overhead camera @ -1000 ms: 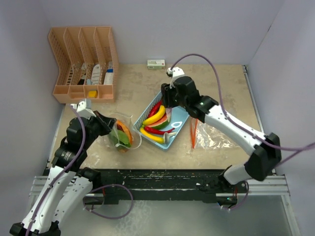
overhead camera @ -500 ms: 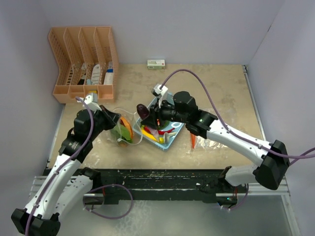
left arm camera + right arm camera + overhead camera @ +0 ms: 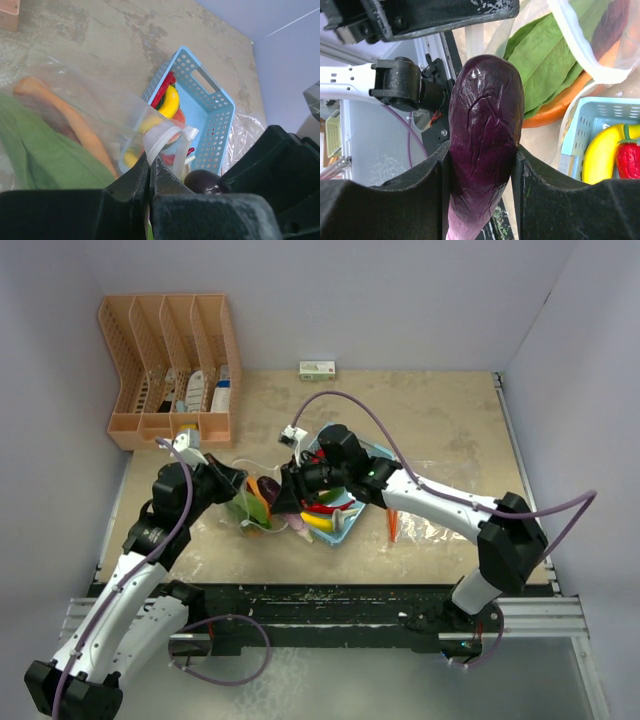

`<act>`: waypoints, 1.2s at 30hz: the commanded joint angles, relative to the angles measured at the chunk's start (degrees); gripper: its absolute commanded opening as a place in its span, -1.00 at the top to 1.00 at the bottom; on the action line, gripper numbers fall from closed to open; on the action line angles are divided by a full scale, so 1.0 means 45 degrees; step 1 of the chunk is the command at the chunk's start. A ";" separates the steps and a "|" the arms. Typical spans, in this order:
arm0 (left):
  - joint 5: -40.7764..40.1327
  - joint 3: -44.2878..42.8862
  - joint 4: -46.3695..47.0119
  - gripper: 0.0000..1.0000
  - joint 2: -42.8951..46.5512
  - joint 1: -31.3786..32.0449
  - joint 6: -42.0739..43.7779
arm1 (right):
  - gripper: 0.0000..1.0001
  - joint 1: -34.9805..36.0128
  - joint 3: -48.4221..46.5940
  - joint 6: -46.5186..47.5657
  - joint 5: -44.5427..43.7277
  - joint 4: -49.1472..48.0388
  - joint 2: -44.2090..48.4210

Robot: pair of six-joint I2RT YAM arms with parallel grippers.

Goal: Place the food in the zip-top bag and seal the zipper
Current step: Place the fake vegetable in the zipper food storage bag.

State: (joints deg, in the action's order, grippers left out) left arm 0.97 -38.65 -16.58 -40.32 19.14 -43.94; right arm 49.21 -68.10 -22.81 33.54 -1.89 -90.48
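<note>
The clear zip-top bag (image 3: 250,508) lies left of the light-blue basket (image 3: 372,454). It holds a green leaf (image 3: 40,150) and an orange piece (image 3: 75,125). My left gripper (image 3: 150,162) is shut on the bag's rim (image 3: 162,137) and holds the mouth up. My right gripper (image 3: 482,165) is shut on a purple toy eggplant (image 3: 485,120). It holds the eggplant at the bag's mouth, where the eggplant also shows in the top view (image 3: 266,487) and the left wrist view (image 3: 205,181). Yellow bananas (image 3: 170,102) and red chillies (image 3: 627,157) lie in the basket.
A peach desk organizer (image 3: 170,370) stands at the back left. A small box (image 3: 318,369) sits by the back wall. A second clear bag (image 3: 430,520) with an orange strip (image 3: 393,525) lies right of the basket.
My right gripper has moved left from over the basket to the bag's mouth, carrying the eggplant. My left gripper has kept its hold on the bag's rim.
</note>
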 commanded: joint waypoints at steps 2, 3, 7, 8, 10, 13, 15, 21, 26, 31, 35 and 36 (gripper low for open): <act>0.0546 -0.0082 0.1360 1.00 -0.0020 -0.0032 -0.0069 | 0.94 0.0099 -0.1460 -0.0664 -0.0253 0.0594 -0.0547; 0.0658 -0.0085 0.1377 1.00 -0.0037 -0.0043 -0.0053 | 0.94 0.0099 -0.1729 -0.0629 -0.0560 0.0874 -0.0689; 0.0985 0.0016 0.1487 1.00 -0.0111 -0.0034 -0.0044 | 0.92 0.0099 -0.2808 -0.0516 -0.1277 0.2022 -0.1504; 0.1052 0.0052 0.1559 1.00 -0.0089 -0.0039 -0.0060 | 0.92 0.0099 -0.2940 -0.0544 -0.1439 0.2197 -0.1682; 0.1208 0.0121 0.1664 1.00 -0.0088 -0.0049 -0.0041 | 0.92 0.0099 -0.3081 -0.0617 -0.1869 0.2540 -0.1938; 0.1321 0.0114 0.1726 1.00 -0.0073 -0.0037 0.0043 | 0.92 0.0115 -0.3194 -0.0720 -0.2524 0.2854 -0.2132; 0.1369 0.0096 0.1783 1.00 -0.0063 -0.0035 0.0123 | 0.92 0.0112 -0.3329 -0.0741 -0.2930 0.3303 -0.2233; 0.1648 -0.0003 0.2240 1.00 -0.0299 -0.0047 0.0149 | 0.92 0.0278 -0.4077 -0.0719 -0.3513 0.4037 -0.2717; 0.2265 0.0237 0.2633 1.00 -0.0602 -0.0039 -0.0108 | 0.68 0.0386 -0.5233 -0.0894 -0.4366 0.4244 -0.3107; 0.2407 0.0465 0.2697 1.00 -0.0611 -0.0020 -0.0273 | -0.25 0.0470 -0.5537 -0.1063 -0.4893 0.4203 -0.3492; 0.2368 0.0387 0.2650 1.00 -0.0591 -0.0016 -0.0272 | -0.57 0.0518 -0.5222 -0.0937 -0.4820 0.4159 -0.3418; 0.2348 0.0387 0.2642 1.00 -0.0601 -0.0031 -0.0283 | -0.67 0.0555 -0.5058 -0.0843 -0.4832 0.4022 -0.3186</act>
State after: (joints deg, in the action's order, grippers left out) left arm 9.28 -36.47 -9.87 -43.55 18.81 -43.99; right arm 51.11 -90.96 -26.85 13.30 17.93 -106.56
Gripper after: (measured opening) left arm 0.007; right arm 0.766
